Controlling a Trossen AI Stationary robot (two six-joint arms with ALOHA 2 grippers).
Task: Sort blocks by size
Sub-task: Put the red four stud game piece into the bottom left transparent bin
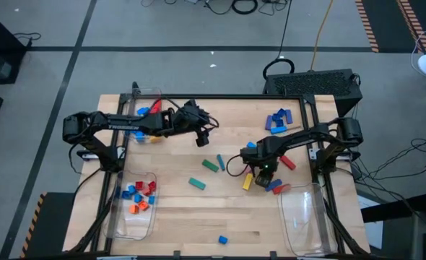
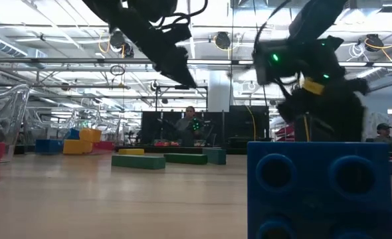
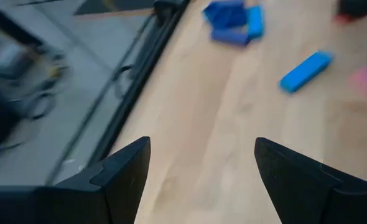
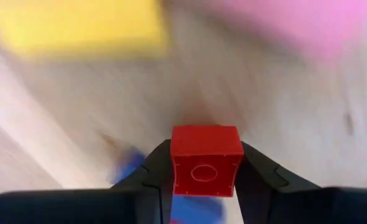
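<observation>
Blocks lie scattered over the wooden table (image 1: 177, 217): green bars (image 1: 211, 165) in the middle, a blue group (image 1: 278, 119) at the far right, and a yellow block (image 1: 248, 180) beside red and blue ones (image 1: 274, 186) near my right gripper (image 1: 260, 173). That gripper is shut on a small red cube (image 4: 206, 160). My left gripper (image 1: 202, 137) hangs open over bare wood at the far middle, with nothing between its fingers (image 3: 134, 168). My right gripper pinches the small red cube by two opposite sides (image 4: 174, 168) between its two fingers. The fingers come from above, pointing steeply down. The cube's face with a round outline is turned toward the wrist camera. Whether it is clear of the table cannot be told.
A clear bin (image 1: 133, 206) at the near left holds red, blue and orange blocks. Another bin (image 1: 149, 110) at the far left holds blue and red ones. A third clear bin (image 1: 303, 217) stands at the near right. A lone blue block (image 1: 222, 239) lies by the near edge.
</observation>
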